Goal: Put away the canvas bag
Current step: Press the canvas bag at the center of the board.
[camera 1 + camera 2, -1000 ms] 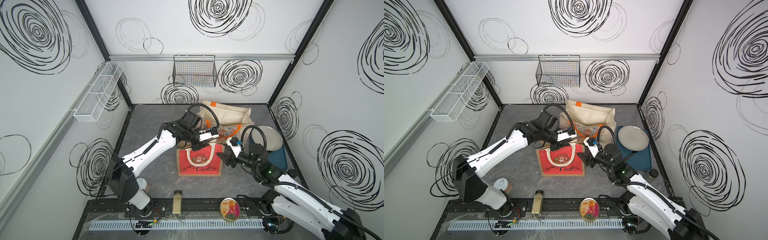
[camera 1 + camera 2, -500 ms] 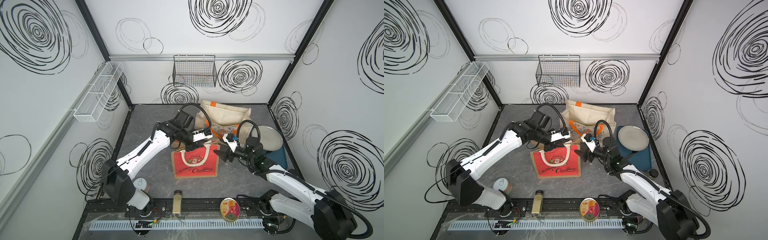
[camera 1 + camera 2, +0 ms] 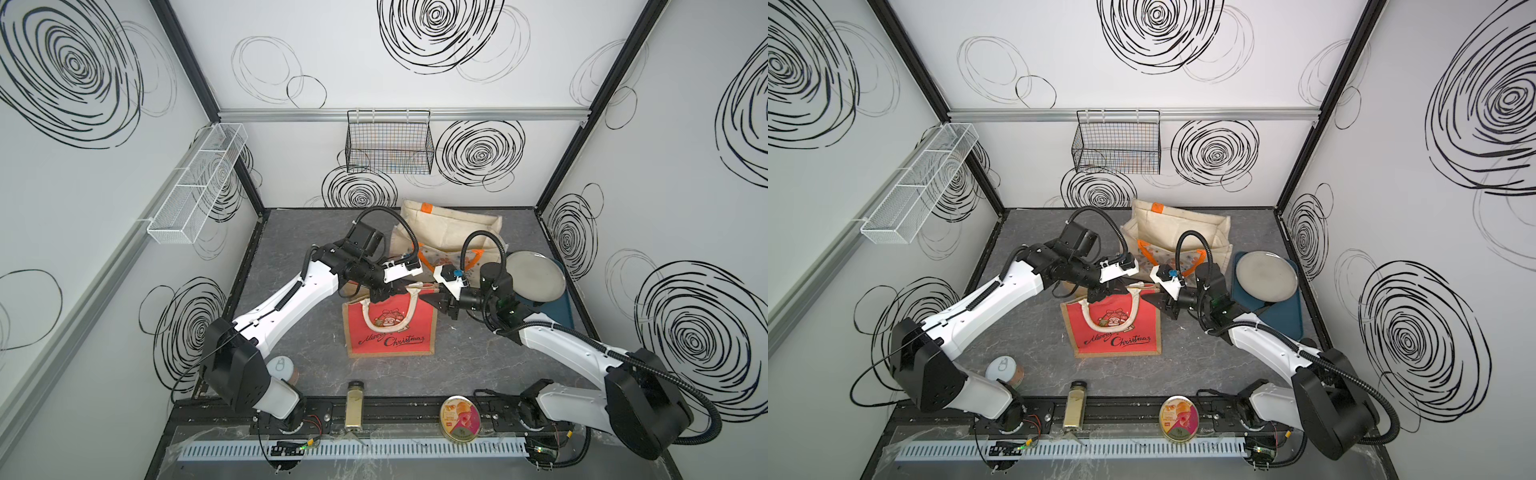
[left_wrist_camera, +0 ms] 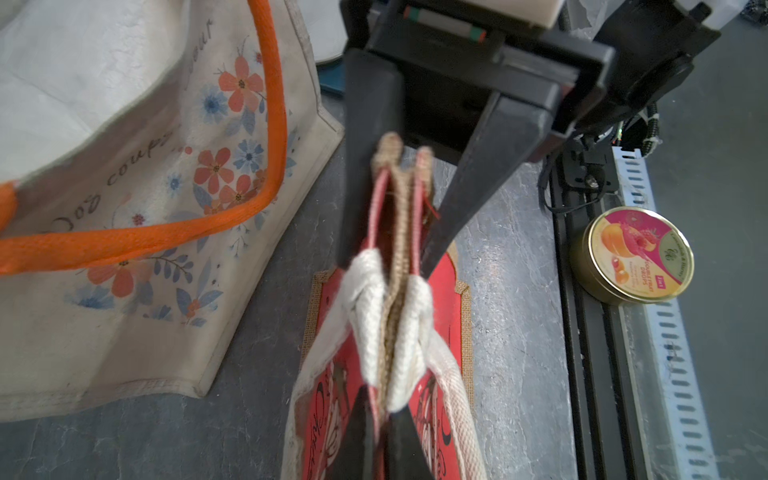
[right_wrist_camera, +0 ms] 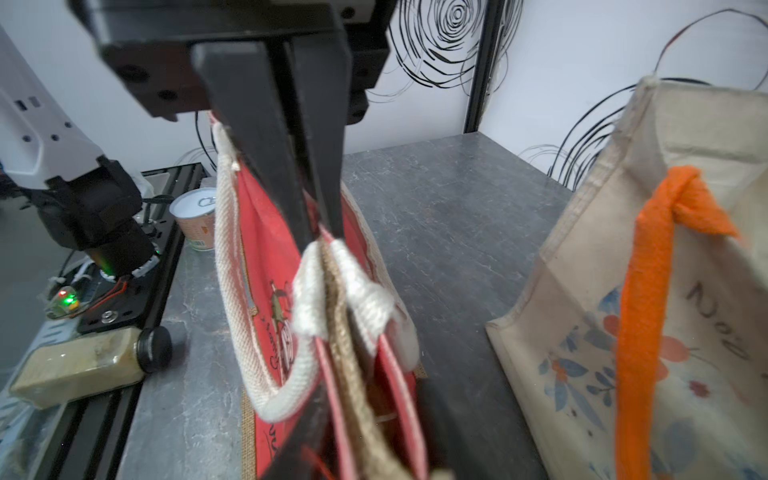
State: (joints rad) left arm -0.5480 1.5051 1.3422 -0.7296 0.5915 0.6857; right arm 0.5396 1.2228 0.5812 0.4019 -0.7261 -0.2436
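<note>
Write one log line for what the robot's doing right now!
left gripper: shut on red Christmas bag top edge | right gripper: closing on its other end | bag: upright | cream floral bag: behind it

The red jute bag, edged in tan burlap, carries 2 white woven handles, a Santa print and black "Merry Christmas" script. It stands upright and pressed flat, just toward 6 o'clock of the grey tabletop's middle, with its printed face turned to 6 o'clock. The top edge is pinched together, both red walls and the burlap gusset folded tight. 1 handle loop droops down the front. Whether its base rests on the surface cannot be told.
</note>
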